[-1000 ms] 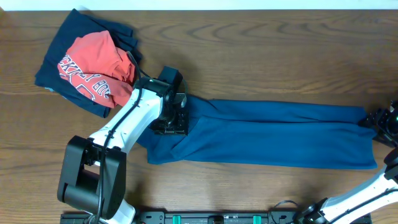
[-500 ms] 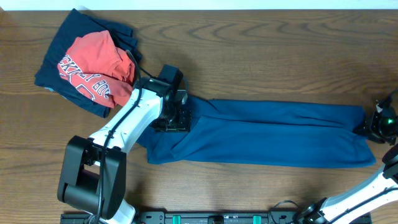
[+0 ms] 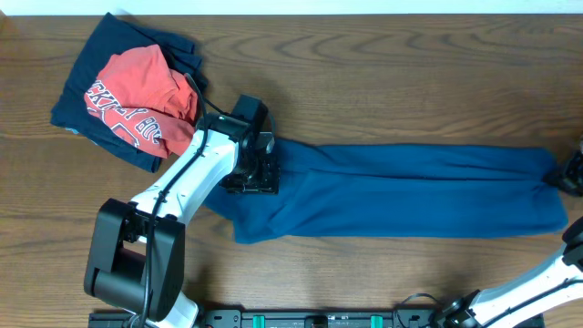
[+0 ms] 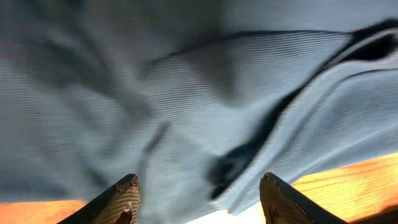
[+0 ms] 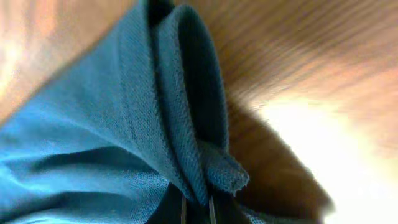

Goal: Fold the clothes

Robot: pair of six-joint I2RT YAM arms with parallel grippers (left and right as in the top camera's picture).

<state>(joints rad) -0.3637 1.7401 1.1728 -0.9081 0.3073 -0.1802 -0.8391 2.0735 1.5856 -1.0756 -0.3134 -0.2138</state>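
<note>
Blue T-shirt farther right now, hem pinched tight in the right gripper (left gripper half-open over it)

You look down on a dark brown wooden surface whose strong, wavy grain runs along its length. A thin white strip borders its far edge at the top of the overhead view. In the right wrist view a bright glare washes out the wood; you cannot tell its source.
</note>
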